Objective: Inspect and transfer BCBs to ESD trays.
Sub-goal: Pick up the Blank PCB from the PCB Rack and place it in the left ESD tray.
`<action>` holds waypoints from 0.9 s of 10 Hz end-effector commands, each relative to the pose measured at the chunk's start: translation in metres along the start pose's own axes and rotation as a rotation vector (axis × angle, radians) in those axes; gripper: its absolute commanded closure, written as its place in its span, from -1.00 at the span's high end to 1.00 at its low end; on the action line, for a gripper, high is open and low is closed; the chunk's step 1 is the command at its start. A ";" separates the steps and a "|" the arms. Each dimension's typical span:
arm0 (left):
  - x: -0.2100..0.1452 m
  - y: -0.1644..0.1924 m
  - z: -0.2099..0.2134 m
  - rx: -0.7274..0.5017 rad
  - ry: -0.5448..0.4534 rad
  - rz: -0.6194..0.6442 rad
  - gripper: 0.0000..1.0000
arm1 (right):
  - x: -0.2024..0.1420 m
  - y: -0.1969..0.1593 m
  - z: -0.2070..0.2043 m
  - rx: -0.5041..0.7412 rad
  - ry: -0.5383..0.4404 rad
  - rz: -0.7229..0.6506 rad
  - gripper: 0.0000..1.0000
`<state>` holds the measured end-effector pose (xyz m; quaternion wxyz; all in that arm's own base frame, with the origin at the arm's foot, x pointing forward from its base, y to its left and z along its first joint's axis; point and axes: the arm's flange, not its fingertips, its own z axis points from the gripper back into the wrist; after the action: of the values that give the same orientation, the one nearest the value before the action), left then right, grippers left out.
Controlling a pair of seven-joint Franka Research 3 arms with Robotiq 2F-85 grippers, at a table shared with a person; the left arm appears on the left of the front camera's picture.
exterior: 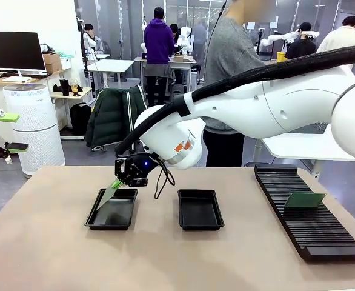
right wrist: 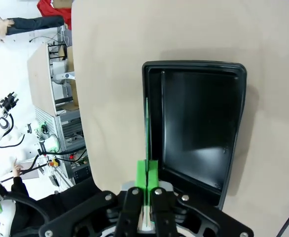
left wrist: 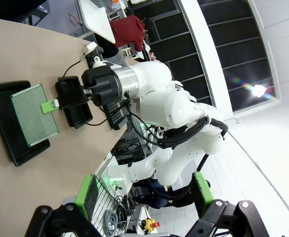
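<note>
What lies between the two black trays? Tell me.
Bare tabletop between the left tray and right tray, per the front view; a thin black cable dangles above the gap.

The white right arm (exterior: 274, 109) spans the table from the right, its gripper (exterior: 118, 182) clamping a thin green circuit board (exterior: 109, 195) tilted over the left shallow black plastic tray (exterior: 108, 227) — that tray is blocked. The matching middle tray (exterior: 200, 228) and tan tabletop (exterior: 44, 254) in front lie open.
</note>
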<state>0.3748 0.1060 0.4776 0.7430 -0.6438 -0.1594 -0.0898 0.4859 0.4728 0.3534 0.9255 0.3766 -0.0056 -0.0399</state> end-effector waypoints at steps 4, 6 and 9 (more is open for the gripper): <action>0.000 -0.001 0.001 -0.002 -0.002 -0.001 1.00 | 0.003 -0.002 -0.019 -0.027 -0.027 -0.005 -0.96; 0.000 -0.001 0.001 -0.002 -0.002 -0.001 1.00 | 0.007 -0.005 -0.031 -0.038 -0.025 0.009 -0.96; 0.000 -0.001 0.001 -0.002 -0.002 -0.001 1.00 | 0.009 -0.009 -0.040 -0.043 -0.012 0.001 -0.96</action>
<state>0.3748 0.1060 0.4776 0.7430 -0.6438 -0.1594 -0.0898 0.4954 0.4846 0.3167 0.9326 0.3599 -0.0012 -0.0289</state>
